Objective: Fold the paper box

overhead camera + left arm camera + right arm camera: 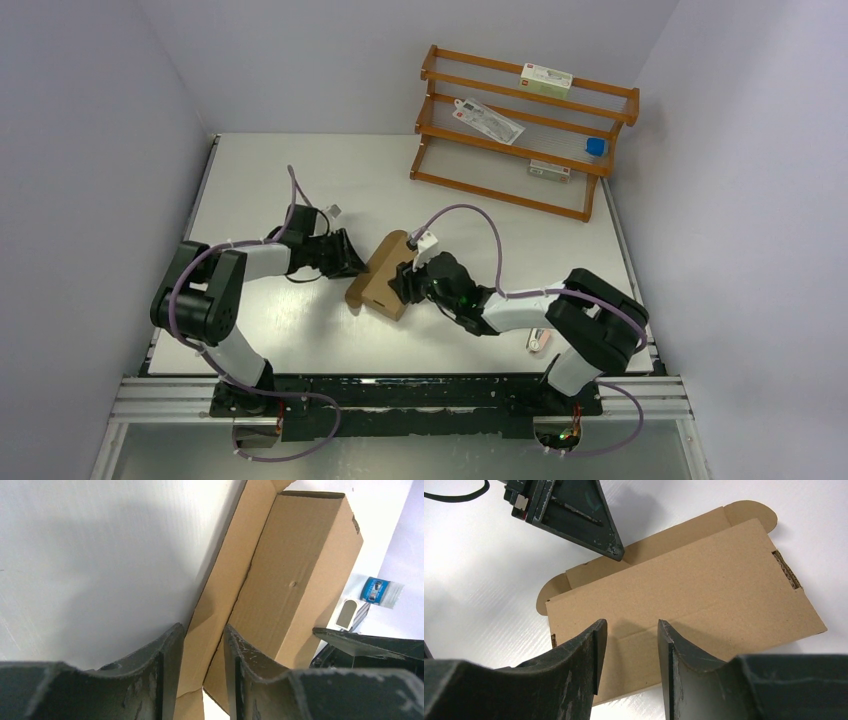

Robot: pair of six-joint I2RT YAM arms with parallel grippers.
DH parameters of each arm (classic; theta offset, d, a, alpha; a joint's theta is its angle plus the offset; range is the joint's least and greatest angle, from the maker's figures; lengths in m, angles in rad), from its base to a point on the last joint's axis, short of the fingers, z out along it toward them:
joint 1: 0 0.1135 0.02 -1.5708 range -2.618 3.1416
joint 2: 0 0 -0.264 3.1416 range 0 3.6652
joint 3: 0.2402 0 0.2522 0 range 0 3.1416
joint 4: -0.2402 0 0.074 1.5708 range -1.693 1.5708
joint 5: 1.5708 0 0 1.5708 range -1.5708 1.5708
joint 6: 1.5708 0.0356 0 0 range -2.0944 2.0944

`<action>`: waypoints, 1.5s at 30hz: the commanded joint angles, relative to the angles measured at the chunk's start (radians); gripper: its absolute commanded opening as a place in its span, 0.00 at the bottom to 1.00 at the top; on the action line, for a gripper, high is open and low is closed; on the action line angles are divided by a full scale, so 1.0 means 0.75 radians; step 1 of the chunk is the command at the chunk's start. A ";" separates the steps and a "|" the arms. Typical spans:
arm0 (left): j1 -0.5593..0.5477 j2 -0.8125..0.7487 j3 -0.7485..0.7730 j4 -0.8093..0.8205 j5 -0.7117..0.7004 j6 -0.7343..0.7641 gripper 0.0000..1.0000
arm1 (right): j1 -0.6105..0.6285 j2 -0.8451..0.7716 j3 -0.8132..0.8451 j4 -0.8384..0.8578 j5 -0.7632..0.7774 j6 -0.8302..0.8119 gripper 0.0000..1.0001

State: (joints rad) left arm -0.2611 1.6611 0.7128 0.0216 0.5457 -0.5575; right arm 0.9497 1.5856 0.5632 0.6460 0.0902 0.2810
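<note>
I see my left gripper (204,631) narrowly parted at the box's (383,275) flap, gripping nothing; my right gripper (630,625) hangs over the box, parted, empty.

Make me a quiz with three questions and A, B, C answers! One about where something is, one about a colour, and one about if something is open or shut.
1. Where is the wooden rack?
A) near left corner
B) far right corner of the table
C) on the floor

2. What colour is the paper box?
A) brown
B) pink
C) blue

3. How is the right gripper?
A) shut tight
B) out of sight
C) open

Answers:
1 B: in the top view it stands at the back right.
2 A: it is plain brown cardboard.
3 C: its fingers stand apart over the box.
</note>
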 commanded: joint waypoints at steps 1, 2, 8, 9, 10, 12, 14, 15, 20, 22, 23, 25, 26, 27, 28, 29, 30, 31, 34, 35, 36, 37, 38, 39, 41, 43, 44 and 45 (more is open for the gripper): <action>-0.004 -0.004 -0.054 0.076 0.148 -0.035 0.38 | -0.003 0.018 -0.051 -0.110 -0.053 -0.006 0.46; -0.004 -0.026 -0.053 0.073 0.158 -0.035 0.36 | -0.004 0.016 -0.055 -0.105 -0.053 -0.006 0.46; -0.004 -0.116 -0.069 0.070 0.219 -0.051 0.27 | -0.006 -0.023 -0.073 -0.077 -0.053 -0.003 0.46; -0.005 -0.126 -0.076 0.077 0.234 -0.058 0.26 | -0.007 -0.033 -0.077 -0.076 -0.048 -0.002 0.46; -0.006 -0.136 -0.082 0.083 0.247 -0.063 0.25 | -0.010 -0.042 -0.081 -0.074 -0.042 0.000 0.46; -0.007 -0.156 -0.091 0.096 0.272 -0.073 0.23 | -0.011 -0.055 -0.085 -0.077 -0.029 0.004 0.46; -0.013 -0.181 -0.090 0.089 0.272 -0.076 0.22 | -0.013 -0.069 -0.096 -0.070 -0.012 0.011 0.47; -0.020 -0.192 -0.086 0.080 0.267 -0.071 0.22 | -0.013 -0.077 -0.105 -0.062 -0.008 0.016 0.47; -0.036 -0.189 -0.059 -0.006 0.181 -0.017 0.22 | -0.017 -0.119 -0.102 -0.086 -0.011 0.028 0.47; -0.036 -0.174 -0.056 -0.022 0.150 -0.009 0.22 | -0.019 -0.156 -0.079 -0.139 -0.001 0.039 0.49; -0.036 -0.168 -0.059 -0.014 0.145 -0.012 0.22 | -0.019 -0.176 -0.068 -0.170 0.011 0.046 0.50; -0.038 -0.165 -0.065 -0.005 0.133 -0.017 0.22 | -0.020 -0.223 -0.046 -0.233 0.053 0.067 0.52; -0.038 -0.164 -0.064 -0.007 0.131 -0.016 0.22 | -0.021 -0.254 -0.039 -0.264 0.083 0.084 0.53; -0.038 -0.165 -0.060 -0.013 0.130 -0.013 0.22 | -0.027 -0.286 -0.032 -0.295 0.114 0.103 0.55; -0.038 -0.163 -0.053 -0.023 0.119 -0.006 0.22 | -0.031 -0.318 -0.028 -0.330 0.149 0.126 0.56; -0.038 -0.162 -0.048 -0.026 0.110 -0.002 0.22 | -0.039 -0.351 -0.023 -0.362 0.164 0.145 0.58; -0.038 -0.160 -0.047 -0.027 0.104 0.002 0.22 | -0.046 -0.381 -0.018 -0.400 0.179 0.162 0.59; -0.038 -0.158 -0.046 -0.027 0.100 0.003 0.22 | -0.054 -0.411 -0.007 -0.445 0.196 0.185 0.60; -0.038 -0.148 -0.043 -0.058 0.070 0.007 0.23 | -0.076 -0.501 0.004 -0.556 0.243 0.259 0.67; -0.038 -0.147 -0.038 -0.073 0.050 0.013 0.25 | -0.086 -0.522 0.001 -0.585 0.257 0.294 0.69; -0.038 -0.146 -0.033 -0.083 0.029 0.016 0.28 | -0.104 -0.533 -0.003 -0.618 0.264 0.345 0.71; -0.038 -0.147 -0.029 -0.087 0.013 0.016 0.30 | -0.124 -0.538 -0.004 -0.645 0.256 0.395 0.73; -0.038 -0.144 -0.026 -0.085 0.006 0.014 0.32 | -0.151 -0.537 -0.011 -0.661 0.230 0.444 0.75; -0.038 -0.139 -0.022 -0.081 0.000 0.010 0.34 | -0.176 -0.534 -0.024 -0.664 0.190 0.497 0.76; -0.038 -0.127 -0.014 -0.076 -0.011 0.007 0.37 | -0.232 -0.512 -0.062 -0.617 0.098 0.593 0.79; -0.038 -0.115 -0.010 -0.073 -0.017 0.008 0.39 | -0.276 -0.469 -0.099 -0.519 -0.011 0.692 0.80; -0.038 -0.110 -0.010 -0.068 -0.018 0.010 0.40 | -0.288 -0.441 -0.108 -0.480 -0.052 0.722 0.81; -0.038 -0.106 -0.010 -0.068 -0.023 0.013 0.41 | -0.296 -0.407 -0.111 -0.446 -0.085 0.744 0.82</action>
State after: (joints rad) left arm -0.2836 1.5642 0.6773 -0.0277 0.5560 -0.5610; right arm 0.7624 1.2160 0.5163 0.2363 0.1570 0.6750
